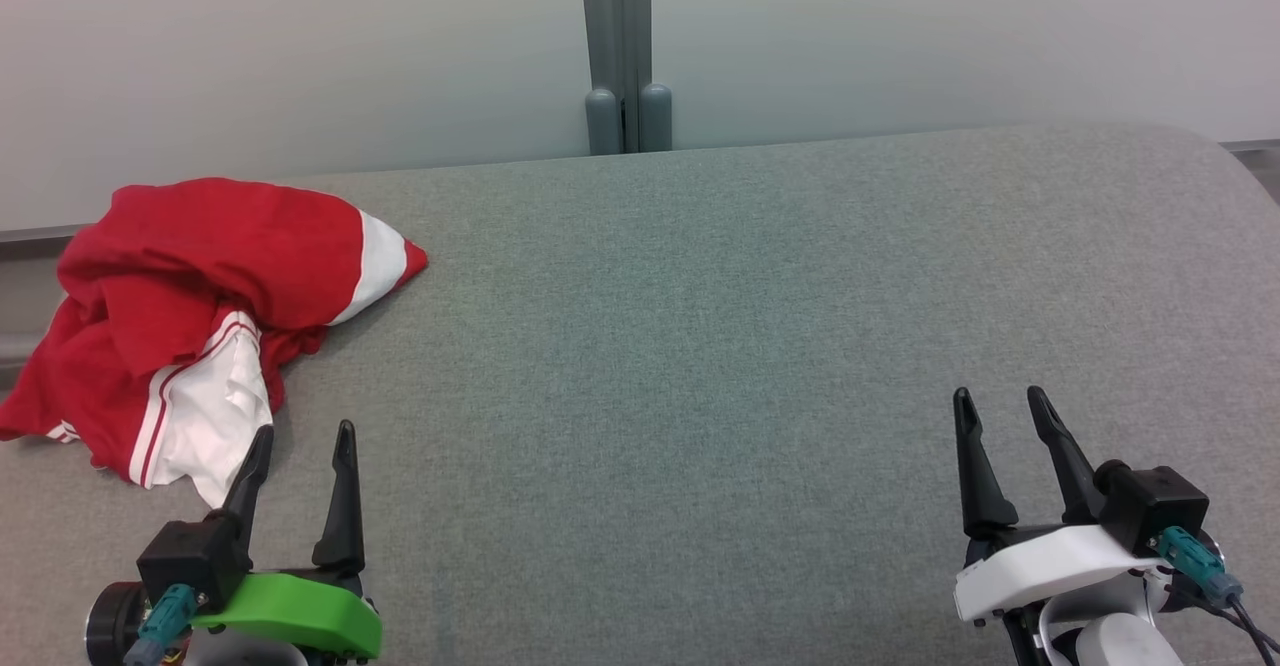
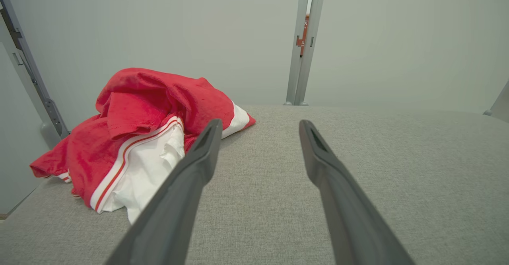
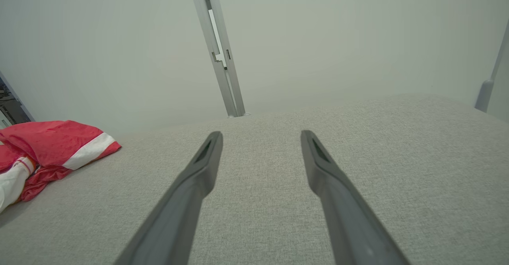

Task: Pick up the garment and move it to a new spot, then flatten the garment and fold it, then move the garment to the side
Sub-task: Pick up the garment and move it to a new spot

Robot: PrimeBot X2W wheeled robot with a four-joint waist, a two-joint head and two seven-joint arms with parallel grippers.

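Garment: red cloth with white panels and thin red-and-white stripes, crumpled in a loose heap at the far left of the table. Its left side lies by the table's left edge, and one red-and-white corner points toward the middle.
Left gripper: near the front left of the table, just beside the heap. Its two dark fingers are spread apart with nothing between them. In the left wrist view the left finger crosses in front of the white cloth; whether it touches the cloth cannot be told.
Right gripper: near the front right of the table, well apart from the cloth. Its fingers are spread and hold nothing.
Table: covered in grey woven fabric, with a rounded far right corner.
Wall: pale and plain, behind the table.
Post: grey and upright, standing against the wall behind the middle of the table's far edge.
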